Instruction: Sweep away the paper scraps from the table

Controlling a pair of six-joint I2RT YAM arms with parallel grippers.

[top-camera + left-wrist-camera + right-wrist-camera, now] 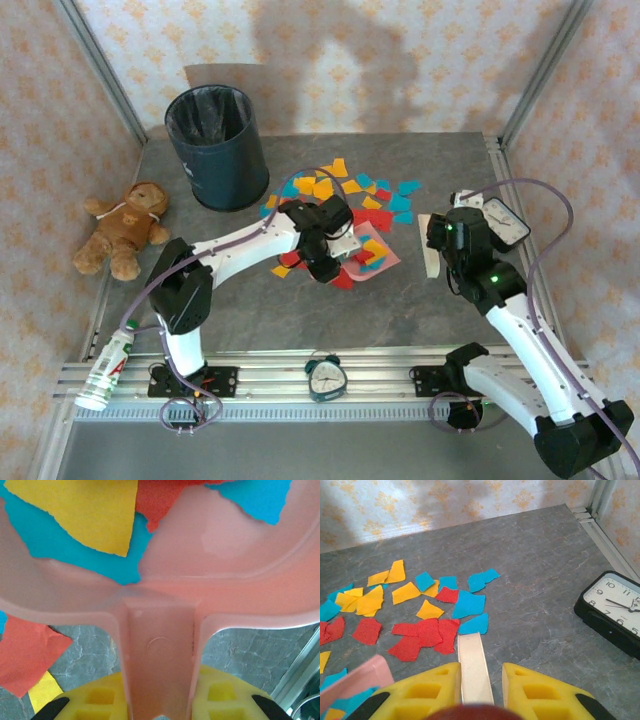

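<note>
**A:** Overhead?
**B:** The left gripper [335, 258] pinches the pink dustpan [388, 262]. Paper scraps [350, 186] lie around and beyond it on the table [400, 320].
**A:** Left wrist?
**B:** The pads [100, 700] clamp the pan's handle, with scraps in the pan just ahead.
**A:** Right wrist?
**B:** The right gripper [477, 690] squeezes a cream stick [472, 660]. Scraps lie ahead and to its left.

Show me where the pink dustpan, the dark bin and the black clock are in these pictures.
pink dustpan [160, 647]: left wrist view, on its handle.
dark bin [226, 170]: top external view, on its outer wall.
black clock [616, 599]: right wrist view, on its white dial.
</note>
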